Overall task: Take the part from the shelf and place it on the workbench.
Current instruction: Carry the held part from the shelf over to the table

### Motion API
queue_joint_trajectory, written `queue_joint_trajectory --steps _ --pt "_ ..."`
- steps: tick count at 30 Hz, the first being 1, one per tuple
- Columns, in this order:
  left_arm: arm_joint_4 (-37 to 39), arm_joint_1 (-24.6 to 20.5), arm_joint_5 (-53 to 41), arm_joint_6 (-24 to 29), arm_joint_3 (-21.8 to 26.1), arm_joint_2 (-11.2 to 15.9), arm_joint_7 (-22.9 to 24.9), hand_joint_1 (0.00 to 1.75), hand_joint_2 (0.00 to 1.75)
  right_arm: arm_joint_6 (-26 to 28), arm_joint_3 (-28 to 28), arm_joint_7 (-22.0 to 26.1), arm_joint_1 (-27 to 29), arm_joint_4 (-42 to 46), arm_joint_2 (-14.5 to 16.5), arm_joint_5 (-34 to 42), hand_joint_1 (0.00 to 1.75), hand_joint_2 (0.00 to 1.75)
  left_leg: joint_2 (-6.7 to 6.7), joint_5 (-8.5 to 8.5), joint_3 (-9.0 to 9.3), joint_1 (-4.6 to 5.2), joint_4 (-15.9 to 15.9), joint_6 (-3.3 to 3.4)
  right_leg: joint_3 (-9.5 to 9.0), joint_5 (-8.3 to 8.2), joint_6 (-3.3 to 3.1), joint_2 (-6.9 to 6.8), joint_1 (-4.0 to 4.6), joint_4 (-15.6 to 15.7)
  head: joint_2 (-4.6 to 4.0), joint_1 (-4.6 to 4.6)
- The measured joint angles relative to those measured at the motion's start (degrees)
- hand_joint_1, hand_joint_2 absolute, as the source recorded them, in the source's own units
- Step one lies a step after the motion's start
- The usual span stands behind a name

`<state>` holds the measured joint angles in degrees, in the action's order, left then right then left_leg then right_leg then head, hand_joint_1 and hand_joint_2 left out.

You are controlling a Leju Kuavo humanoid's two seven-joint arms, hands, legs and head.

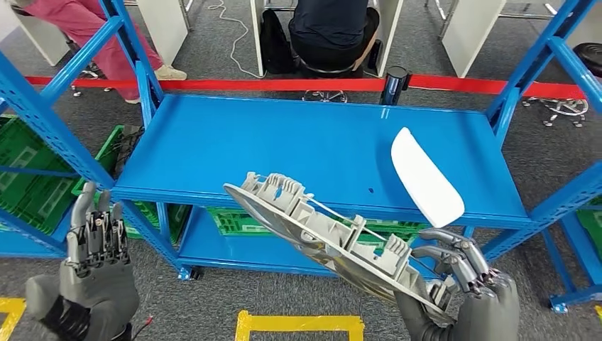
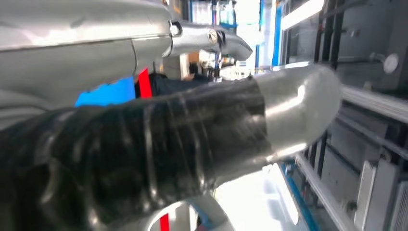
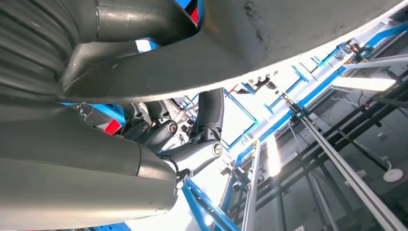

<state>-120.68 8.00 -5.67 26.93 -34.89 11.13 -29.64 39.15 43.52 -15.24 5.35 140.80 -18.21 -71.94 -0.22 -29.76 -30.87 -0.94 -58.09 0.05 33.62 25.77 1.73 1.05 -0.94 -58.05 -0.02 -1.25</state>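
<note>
A long grey moulded plastic part (image 1: 326, 238) with ribs and clips on its upper face is held by my right hand (image 1: 461, 288) at its near end. The part slants up to the left, in front of the blue shelf (image 1: 298, 145) and just off its front edge. In the right wrist view the part's smooth grey underside (image 3: 269, 45) spans the picture above my fingers (image 3: 192, 159). A second part, a smooth white shell (image 1: 424, 177), lies on the shelf at the right. My left hand (image 1: 92, 266) is raised at the lower left, fingers upright and apart, holding nothing.
Blue uprights (image 1: 53, 117) frame the shelf on both sides. Green crates (image 1: 28, 185) sit low on the left and under the shelf. Behind a red barrier tape (image 1: 284, 85) a person sits on a stool and another sits at the far left. Yellow floor tape (image 1: 298, 327) lies in front.
</note>
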Motion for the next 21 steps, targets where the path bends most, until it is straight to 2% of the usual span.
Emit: queue_joint_trajectory --steps 2,4,5,7,8,9,10,11,13,14,15,17,19,21 --pt "-0.07 0.02 0.01 -0.01 -0.04 0.02 -0.02 0.00 0.00 0.00 -0.01 -0.14 0.04 0.00 -0.04 -0.06 1.75 1.75 0.05 0.31 -0.11 0.15 0.07 0.81 0.20 -0.40 0.80 0.13 -0.05 0.14 0.00 0.09" --pt "-0.09 0.00 0.01 -0.02 -0.08 0.04 -0.02 0.00 0.00 0.00 -0.01 -0.23 0.05 0.00 -0.15 -0.13 1.75 1.75 0.23 0.92 -0.14 0.05 0.21 1.69 1.13 0.57 1.39 -0.05 -0.18 -0.99 0.00 0.39" --pt "-0.09 -0.01 0.01 -0.02 -0.11 0.04 -0.02 0.00 0.00 0.01 -0.01 -0.25 0.06 0.00 -0.21 -0.16 1.75 1.75 0.33 1.23 -0.19 -0.01 0.31 2.11 2.04 2.09 1.56 -0.21 -0.21 -2.97 0.00 0.74" --pt "-0.09 0.02 0.01 -0.02 -0.16 0.04 -0.02 0.00 0.00 0.02 -0.01 -0.27 0.06 0.00 -0.27 -0.16 1.75 1.75 0.47 1.66 -0.72 0.16 0.28 2.59 4.59 6.32 1.74 -0.48 -0.22 -9.91 0.00 1.59" --pt "-0.09 0.03 0.01 -0.02 -0.17 0.04 -0.02 0.00 0.00 0.02 -0.01 -0.30 0.06 0.00 -0.30 -0.16 1.75 1.75 0.53 1.84 -1.05 0.34 0.22 2.71 5.76 7.95 1.75 -0.50 -0.19 -13.53 -0.01 1.92" --pt "-0.08 0.04 0.01 -0.02 -0.18 0.04 -0.02 0.00 0.00 0.02 -0.01 -0.33 0.07 0.00 -0.34 -0.16 1.75 1.75 0.60 1.99 -1.37 0.53 0.12 2.77 6.28 8.63 1.67 -0.50 -0.11 -15.73 -0.01 2.14" --pt "-0.08 0.04 0.01 -0.02 -0.19 0.04 -0.02 0.00 0.00 0.02 -0.01 -0.37 0.07 0.00 -0.38 -0.16 1.75 1.75 0.64 2.09 -1.63 0.73 0.00 2.82 5.76 8.24 1.44 -0.50 0.02 -15.68 -0.01 2.32" --pt "-0.08 0.04 0.01 -0.02 -0.19 0.04 -0.02 0.00 0.00 0.02 -0.01 -0.41 0.07 0.00 -0.43 -0.16 1.75 1.75 0.66 2.17 -1.83 0.95 -0.12 2.85 4.21 6.97 1.05 -0.51 0.22 -13.46 0.00 2.53" --pt "-0.09 0.03 0.01 -0.02 -0.20 0.04 -0.02 0.00 0.00 0.02 -0.01 -0.43 0.03 0.00 -0.50 -0.16 1.75 1.75 0.72 2.30 -2.02 1.33 -0.27 2.78 -0.41 4.30 -0.31 -0.74 0.80 -5.37 0.01 2.78" --pt "-0.10 0.03 0.01 -0.02 -0.20 0.05 -0.02 0.00 0.00 0.02 -0.01 -0.43 0.00 0.01 -0.52 -0.17 1.75 1.75 0.78 2.43 -2.18 1.38 -0.33 2.62 -2.10 3.62 -0.92 -0.93 1.08 -2.27 0.01 2.77" --pt "-0.10 0.03 0.01 -0.02 -0.21 0.05 -0.01 0.00 0.00 0.02 -0.01 -0.43 -0.03 0.02 -0.54 -0.19 1.75 1.75 0.86 2.64 -2.39 1.35 -0.36 2.36 -3.04 3.42 -1.42 -1.08 1.34 -0.49 0.00 2.77" --pt "-0.13 0.00 0.01 -0.02 -0.22 0.07 -0.01 0.00 0.00 0.02 -0.01 -0.43 -0.03 0.03 -0.58 -0.22 1.75 1.75 1.05 3.20 -2.79 1.15 -0.28 1.65 -3.29 2.99 -1.85 -1.07 1.59 0.35 -0.01 2.85" --pt "-0.22 0.00 0.01 -0.02 -0.25 0.13 -0.02 0.00 0.00 0.02 -0.01 -0.43 -0.01 0.03 -0.63 -0.22 1.75 1.75 0.94 2.78 -3.44 1.12 -0.77 1.03 -3.43 1.99 -2.01 -1.06 1.24 1.45 -0.01 2.94" --pt "-0.32 0.01 0.02 -0.02 -0.29 0.21 -0.02 0.00 0.00 0.02 -0.01 -0.44 -0.07 0.02 -0.67 -0.22 1.75 1.75 0.57 -0.19 -5.37 0.92 -4.81 0.37 -3.31 1.10 -2.08 -1.15 0.78 2.35 0.00 2.36"
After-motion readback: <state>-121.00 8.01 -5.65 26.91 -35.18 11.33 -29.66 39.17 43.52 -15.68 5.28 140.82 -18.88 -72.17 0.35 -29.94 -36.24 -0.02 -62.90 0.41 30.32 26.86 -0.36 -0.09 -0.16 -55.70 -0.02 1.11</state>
